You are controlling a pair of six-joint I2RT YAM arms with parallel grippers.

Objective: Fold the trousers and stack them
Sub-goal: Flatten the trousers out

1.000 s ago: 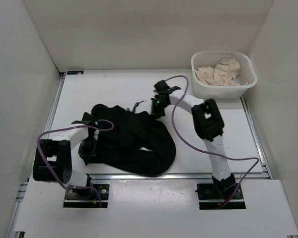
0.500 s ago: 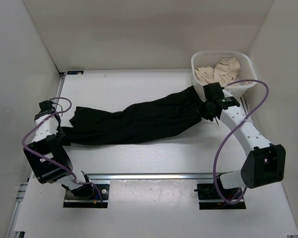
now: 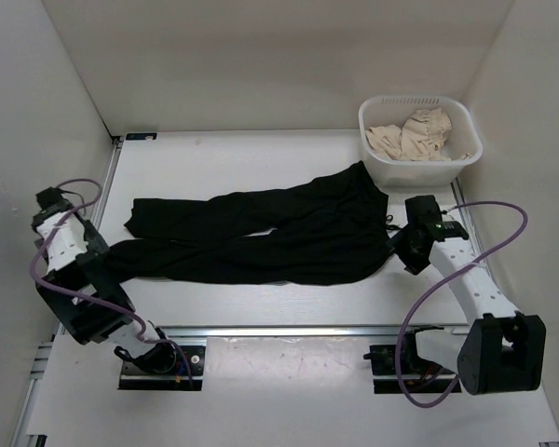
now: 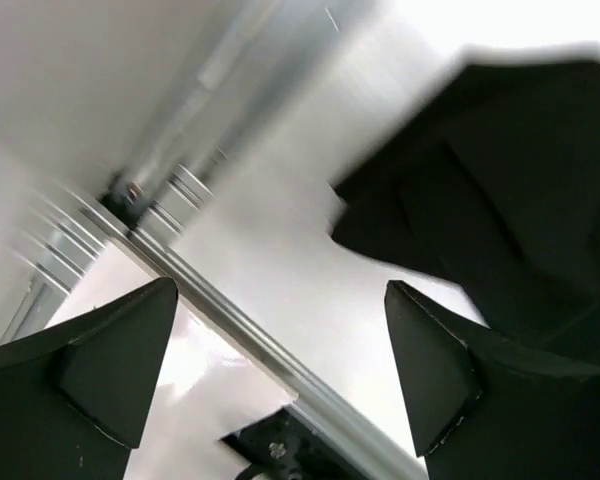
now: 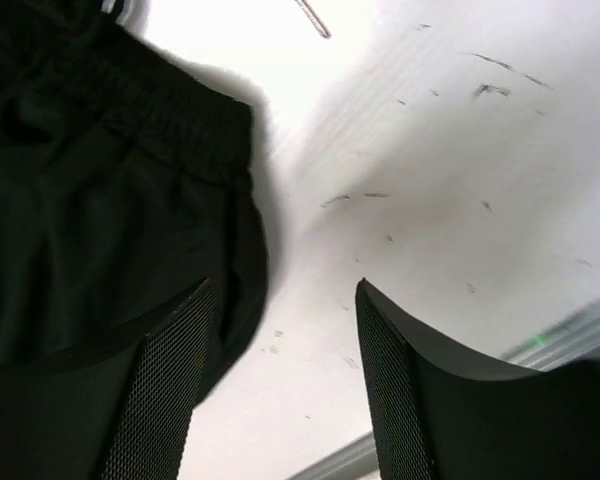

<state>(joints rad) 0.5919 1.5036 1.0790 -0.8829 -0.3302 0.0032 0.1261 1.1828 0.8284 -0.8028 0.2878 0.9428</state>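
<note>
Premises: a robotics test cell, laboratory type. Plain white walls (image 3: 261,56) enclose a white worktop (image 3: 214,158) on three sides. The left arm (image 3: 70,251) and right arm (image 3: 475,289) are mounted by an aluminium rail (image 3: 279,331) at its near edge (purple cables (image 3: 400,335) run exposed). A white plastic basket (image 3: 415,174) of cloth stands at the far right corner.

Trousers (image 3: 261,237) plain matte black; table (image 3: 214,158) white; basket (image 3: 419,168) beyond the right gripper (image 5: 280,370) white, its cloth (image 3: 410,135) beige; cables (image 3: 419,296) purple.
</note>
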